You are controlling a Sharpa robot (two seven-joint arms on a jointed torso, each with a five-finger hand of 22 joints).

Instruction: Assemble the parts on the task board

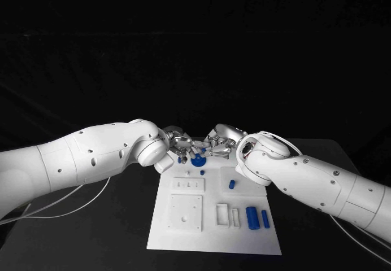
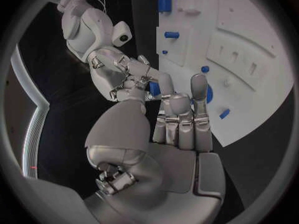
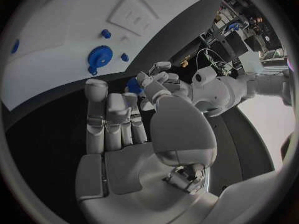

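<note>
Currently both hands meet at the far end of the white rectangular task board [image 1: 213, 226], looks like a hand-to-hand transfer or a joint fit of one part. Left silver hand [image 1: 177, 141] sits near the middle of the board's far edge; its fingers [image 2: 181, 117] lie bent and together, thumb toward the other hand. Between the two, a small blue plastic part [image 2: 154, 88] is pinched; I can't tell which hand actually carries it. Right silver hand [image 1: 218, 142] mirrors it, fingers [image 3: 115, 119] bent. A blue toothed gear disc [image 3: 98, 57] lies on the board just beside. Blue cylinders [image 1: 257, 217] wait at the near-right. Next move, my guess: settle grip ownership, then align the part over its seat.
</note>
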